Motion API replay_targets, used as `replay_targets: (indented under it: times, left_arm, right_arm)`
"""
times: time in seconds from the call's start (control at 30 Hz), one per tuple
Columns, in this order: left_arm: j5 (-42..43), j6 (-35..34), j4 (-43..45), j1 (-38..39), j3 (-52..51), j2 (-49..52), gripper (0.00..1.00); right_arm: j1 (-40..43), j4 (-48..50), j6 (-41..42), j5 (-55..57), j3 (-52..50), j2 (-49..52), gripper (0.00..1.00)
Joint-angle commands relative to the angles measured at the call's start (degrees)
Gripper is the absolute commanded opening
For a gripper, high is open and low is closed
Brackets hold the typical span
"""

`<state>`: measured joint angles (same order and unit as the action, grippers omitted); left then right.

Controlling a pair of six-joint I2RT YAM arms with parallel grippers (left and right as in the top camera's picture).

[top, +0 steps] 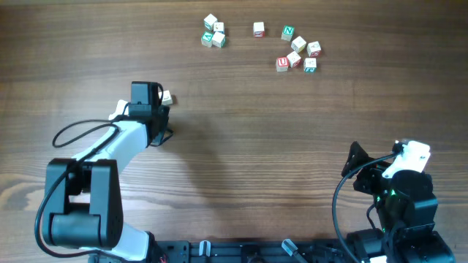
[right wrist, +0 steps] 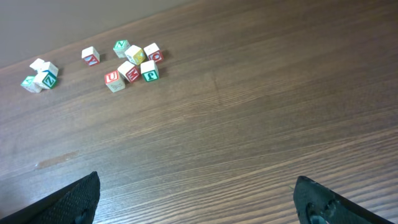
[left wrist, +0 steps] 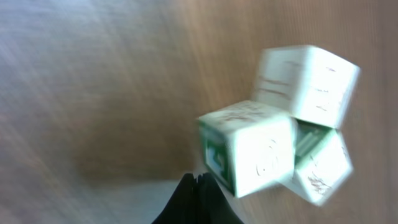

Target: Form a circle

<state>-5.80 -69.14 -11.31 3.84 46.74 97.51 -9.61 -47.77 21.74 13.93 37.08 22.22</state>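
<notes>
Overhead, the circle (top: 213,33) sits in the upper middle of the frame as a tight clump of small pale letter cubes, at least one with green print, and it forms no ring. To its right along the top of the wooden table (top: 256,146) lies a lone red-printed cube (top: 258,28), then a green N cube (top: 288,32), and just below and right of that a loose group of cubes (top: 298,55) with red and green letters. The left arm (top: 124,142) reaches up from the lower left corner, and its head lies well below and left of the clump. A small pale piece (top: 167,96) shows at the upper right of that head, and I cannot tell whether it is a cube or part of the arm. The left wrist view is blurred: three cubes apart from the clump fill its right half, touching one another, the nearest with green print on its side. The left gripper (left wrist: 198,198) shows at the bottom centre with its dark jaws pressed together on nothing, just left of and below the nearest cube. In the right wrist view the right gripper (right wrist: 196,180) stands with its jaws spread wide over bare wood, one finger in each lower corner, and the cubes lie far off in the upper left. The right arm (top: 395,183) sits in the lower right of the overhead frame.
</notes>
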Motion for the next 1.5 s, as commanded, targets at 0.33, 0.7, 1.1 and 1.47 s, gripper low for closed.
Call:
replay_targets:
  times: [0.33, 0.7, 1.1, 1.47]
  left_arm:
    - [3.43, 5.75, 3.58, 0.79, -0.28, 0.52, 0.04]
    - [8.52, 7.72, 2.14, 1.84, -0.22, -4.85, 0.04]
    - [-7.61, 22.73, 15.45, 9.38, -0.22, -11.43, 0.04]
    - [-12.59, 28.65, 14.25, 7.28, -0.24, -5.70, 0.04]
  right_arm:
    - [-0.07, 0.09, -0.57, -0.33, -0.22, 0.17, 1.00]
    - [-0.07, 0.09, -0.59, -0.33, -0.22, 0.20, 1.00]
    - [-0.07, 0.09, -0.57, -0.33, -0.22, 0.17, 1.00]
    - [-0.07, 0.09, -0.59, -0.33, -0.22, 0.20, 1.00]
